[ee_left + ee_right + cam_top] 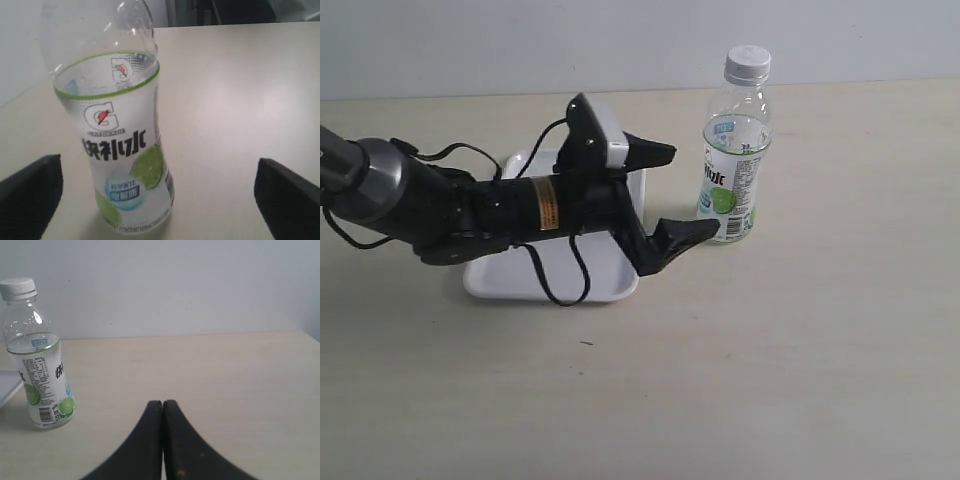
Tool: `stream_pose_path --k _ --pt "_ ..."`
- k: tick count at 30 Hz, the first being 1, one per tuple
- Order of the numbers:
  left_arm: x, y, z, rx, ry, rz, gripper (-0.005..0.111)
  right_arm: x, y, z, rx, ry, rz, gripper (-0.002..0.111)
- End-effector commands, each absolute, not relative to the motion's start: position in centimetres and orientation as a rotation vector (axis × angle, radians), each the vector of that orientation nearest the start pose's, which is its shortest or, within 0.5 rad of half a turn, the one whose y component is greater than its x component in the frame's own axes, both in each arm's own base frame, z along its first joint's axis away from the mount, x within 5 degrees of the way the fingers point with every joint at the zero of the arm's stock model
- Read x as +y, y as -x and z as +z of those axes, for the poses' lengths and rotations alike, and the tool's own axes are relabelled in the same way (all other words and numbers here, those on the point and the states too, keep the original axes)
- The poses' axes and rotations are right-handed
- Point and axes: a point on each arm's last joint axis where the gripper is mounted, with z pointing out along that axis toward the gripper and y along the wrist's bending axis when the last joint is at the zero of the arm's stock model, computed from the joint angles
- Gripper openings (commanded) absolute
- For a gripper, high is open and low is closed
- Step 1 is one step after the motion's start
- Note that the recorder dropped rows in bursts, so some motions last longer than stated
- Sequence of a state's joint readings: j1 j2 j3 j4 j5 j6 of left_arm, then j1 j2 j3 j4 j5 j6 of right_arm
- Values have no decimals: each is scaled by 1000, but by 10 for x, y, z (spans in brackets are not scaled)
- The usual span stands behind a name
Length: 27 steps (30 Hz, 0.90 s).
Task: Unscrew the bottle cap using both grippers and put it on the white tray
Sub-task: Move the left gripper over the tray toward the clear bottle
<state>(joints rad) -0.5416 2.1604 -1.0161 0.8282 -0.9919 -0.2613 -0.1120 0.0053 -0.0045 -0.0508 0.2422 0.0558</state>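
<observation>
Left gripper point(692, 190) spread wide, gripping nothing; bottle point(734, 150) stands upright just past its fingertips, bottle cap point(748, 62) on the neck. White tray point(500, 285) lies under that arm, behind the fingers. Right gripper point(162, 407) clamped together on nothing, bottle ahead and off-axis, well apart.

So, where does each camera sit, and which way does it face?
Exterior view: off the arms, above the table, looking down at the bottle, the white tray and the left arm with its open left hand.
Left wrist view: on the left wrist, facing the bottle closely; both fingers show, wide apart.
Right wrist view: on the right wrist, low, facing across the table; the shut right hand shows.
Shared: all three see the bottle; exterior and right wrist views also share the bottle cap and the white tray.
</observation>
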Motion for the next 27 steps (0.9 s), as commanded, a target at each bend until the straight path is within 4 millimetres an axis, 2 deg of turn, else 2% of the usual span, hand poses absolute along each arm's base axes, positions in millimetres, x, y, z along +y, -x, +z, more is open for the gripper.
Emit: stream_pose_path --k 1,5,8,15,27 --pt "-274 -322 118 1523 -1044 -733 102 -7 -55 192 1717 -112 -92 0" --pt "-278 -331 118 1562 -961 -716 102 -7 -55 192 1717 -112 -92 0" --pt "-282 -335 99 1576 -965 -733 102 -7 -55 192 1717 -112 -92 0" --pt "-291 -341 79 1525 -984 -782 102 -7 -55 192 1717 -112 -92 0" --pt "-313 -345 66 1501 -1028 -815 102 -7 -55 192 1717 -112 -92 0"
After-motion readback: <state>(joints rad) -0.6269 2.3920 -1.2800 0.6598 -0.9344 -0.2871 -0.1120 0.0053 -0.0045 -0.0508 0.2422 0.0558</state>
